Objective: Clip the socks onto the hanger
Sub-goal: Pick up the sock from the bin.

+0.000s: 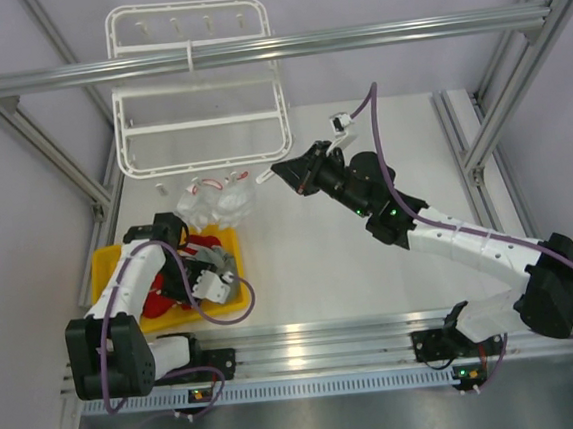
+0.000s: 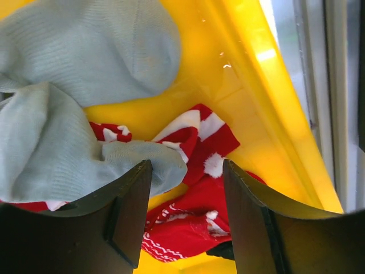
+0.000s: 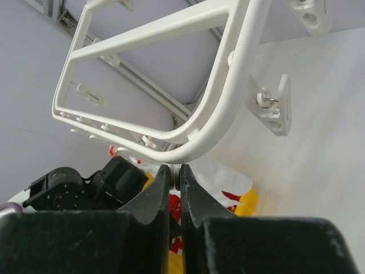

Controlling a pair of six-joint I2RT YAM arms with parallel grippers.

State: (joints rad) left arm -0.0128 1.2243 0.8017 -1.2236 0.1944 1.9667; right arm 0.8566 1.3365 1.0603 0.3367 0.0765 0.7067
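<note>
The white hanger (image 1: 196,92) hangs from a beam at the back left; its frame fills the right wrist view (image 3: 228,103). My right gripper (image 1: 280,168) is at its near right corner, shut on a small white clip (image 3: 176,170) just under the frame. My left gripper (image 1: 217,276) is down in the yellow tray (image 1: 111,270), open (image 2: 185,205), its fingers on either side of a red sock with white pattern (image 2: 188,220). A grey sock (image 2: 68,103) lies against the left finger (image 2: 128,211). Nothing is gripped there.
Pale fabric with red marks (image 1: 215,196) hangs under the hanger's near edge. Another clip (image 3: 276,105) dangles to the right of my right gripper. A grey aluminium beam (image 1: 252,52) crosses over the hanger. The tray's wall (image 2: 268,114) is close to the right of my left fingers.
</note>
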